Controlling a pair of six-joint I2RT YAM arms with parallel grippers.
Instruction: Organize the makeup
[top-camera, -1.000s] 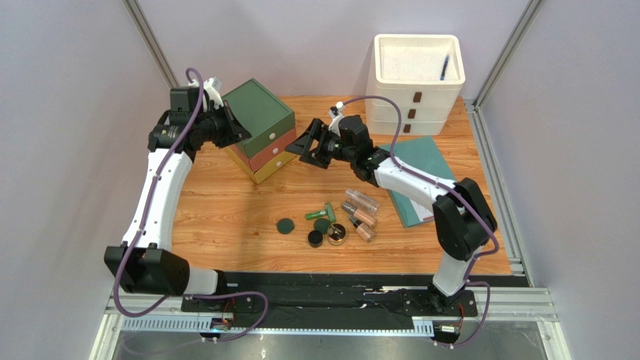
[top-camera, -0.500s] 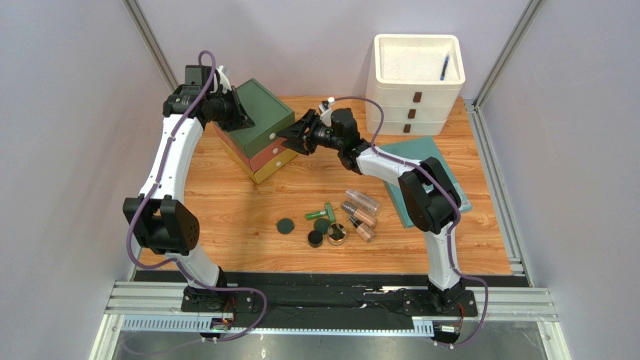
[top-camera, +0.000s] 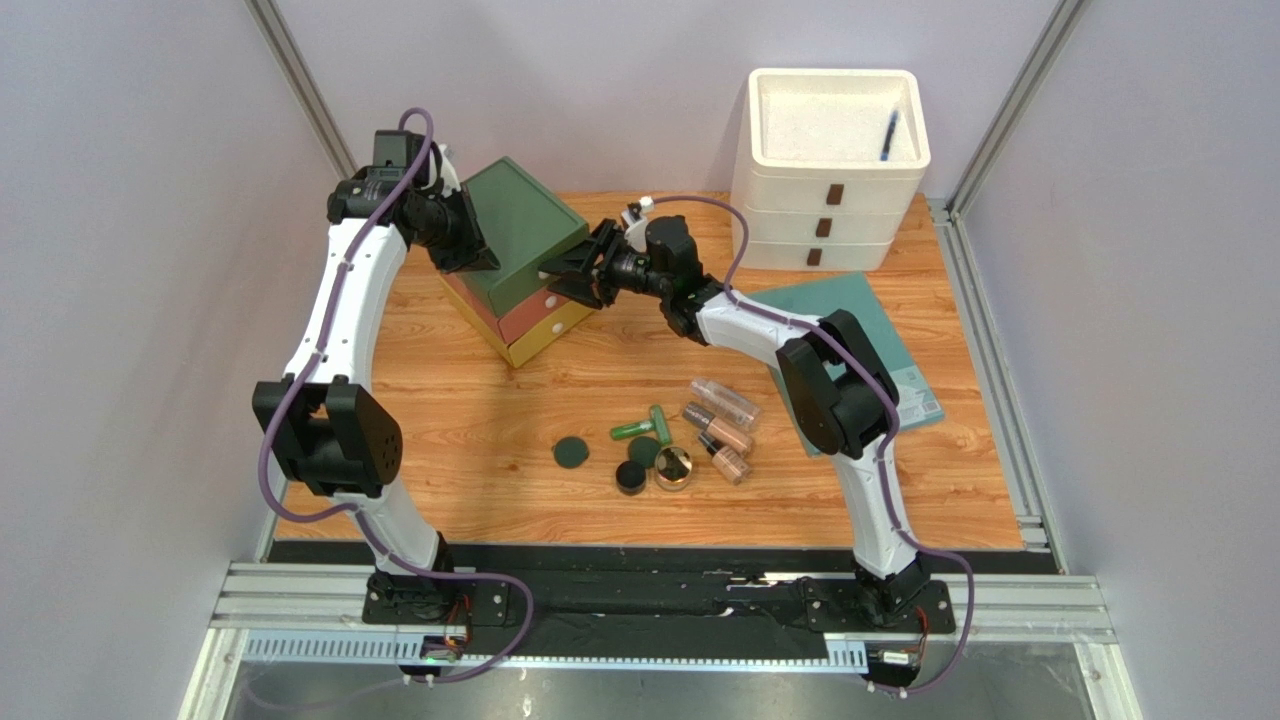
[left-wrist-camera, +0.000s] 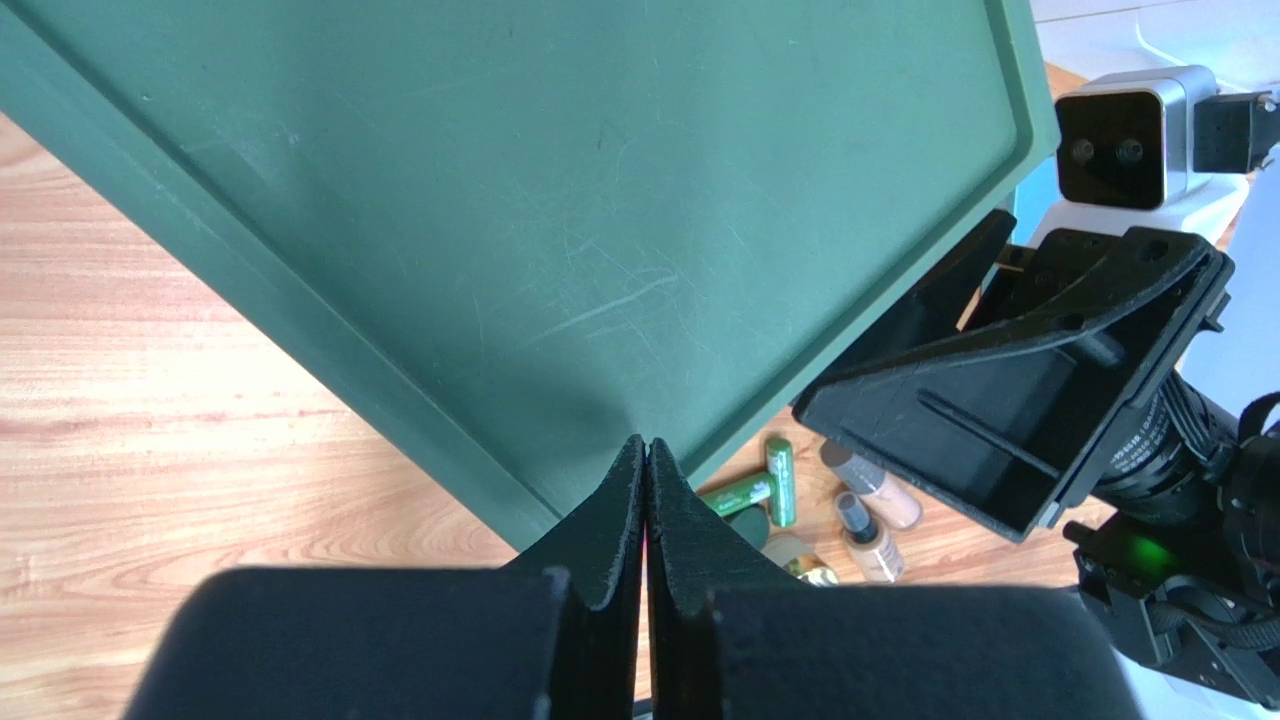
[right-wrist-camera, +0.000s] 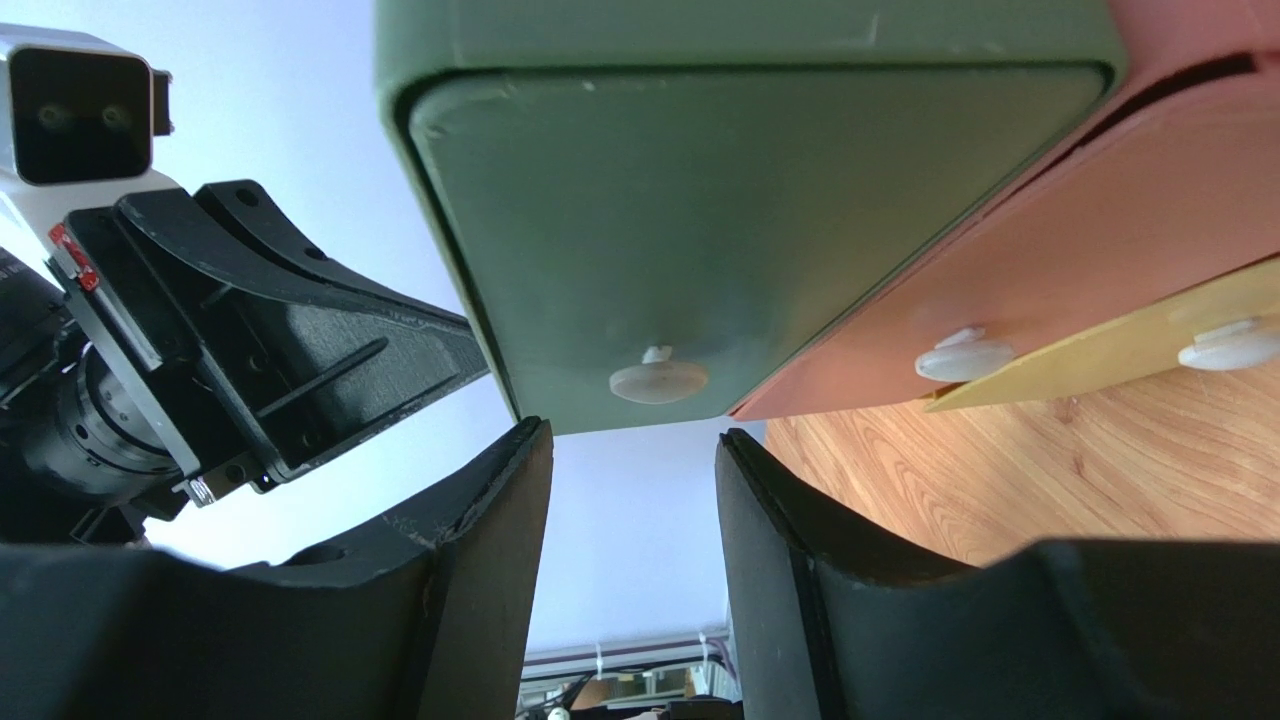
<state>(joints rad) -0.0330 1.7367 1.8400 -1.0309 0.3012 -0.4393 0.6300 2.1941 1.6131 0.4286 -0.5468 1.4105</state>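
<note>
None of the makeup (top-camera: 643, 450) is put away yet. From above, the whole lot lies loose in a cluster on the table (top-camera: 451, 435) at the centre of the frame, well apart from both my claws, and all three drawers of the drawer box (top-camera: 519, 255) at upper left look closed. So I judge the job barely begun, with a drawer to open and then every piece to carry over. In that view my left claw (top-camera: 469, 252) hangs over the front left part of the green top (top-camera: 519, 218), while my right claw (top-camera: 576, 279) stands right at the front of the green drawer (top-camera: 526, 281). Compared with half a second ago, the right claw has crept leftward to the drawer face and the left has shifted a little along the top; the makeup has not stirred. From my left wrist, the left claw (left-wrist-camera: 646, 458) is clenched on nothing, its tips pressed together over the green top (left-wrist-camera: 571, 195); whether they touch it I cannot tell. Green tubes (left-wrist-camera: 759, 492) and bottles (left-wrist-camera: 864, 503) peep out at lower right, beneath my right claw (left-wrist-camera: 1022, 390). From my right wrist, the right claw (right-wrist-camera: 631, 450) is released, its fingers spread, with the drawer's white knob (right-wrist-camera: 657, 380) just above the gap and not yet gripped.
</note>
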